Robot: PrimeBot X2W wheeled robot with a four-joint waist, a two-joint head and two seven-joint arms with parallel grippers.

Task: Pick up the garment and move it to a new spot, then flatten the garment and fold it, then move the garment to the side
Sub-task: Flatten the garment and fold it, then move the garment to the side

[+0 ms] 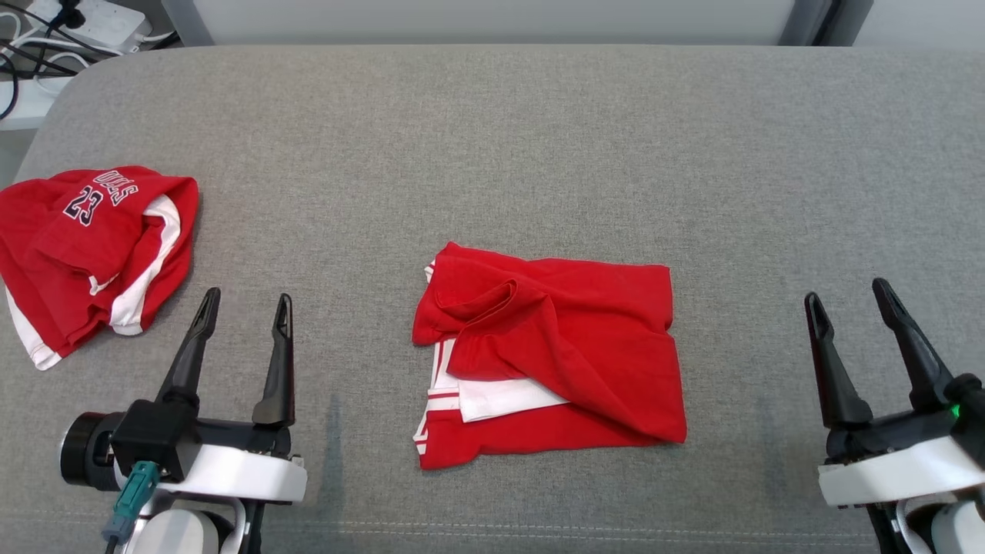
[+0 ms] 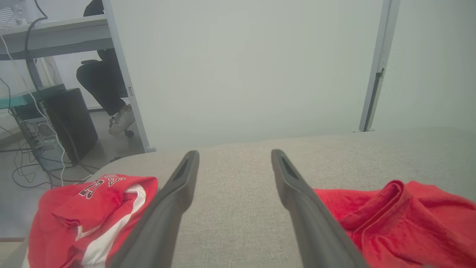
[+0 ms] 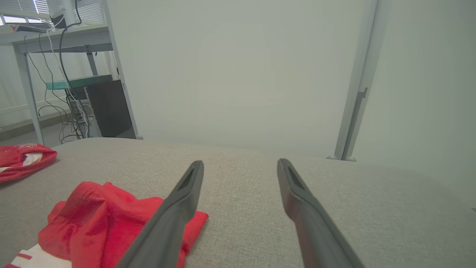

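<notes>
the red garment (image 1: 550, 354) lay folded in the middle of the gray table (image 1: 492, 138). the left gripper (image 1: 248, 296) and right gripper (image 1: 846, 290) were both spread wide, holding nothing. to move it aside well, i guessed each should pinch all its layers, so it stayed folded.

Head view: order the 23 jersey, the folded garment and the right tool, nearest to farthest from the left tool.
1. 23 jersey, far left, just beyond the left tool.
2. folded garment, in the centre.
3. right tool, at the far right.
</notes>
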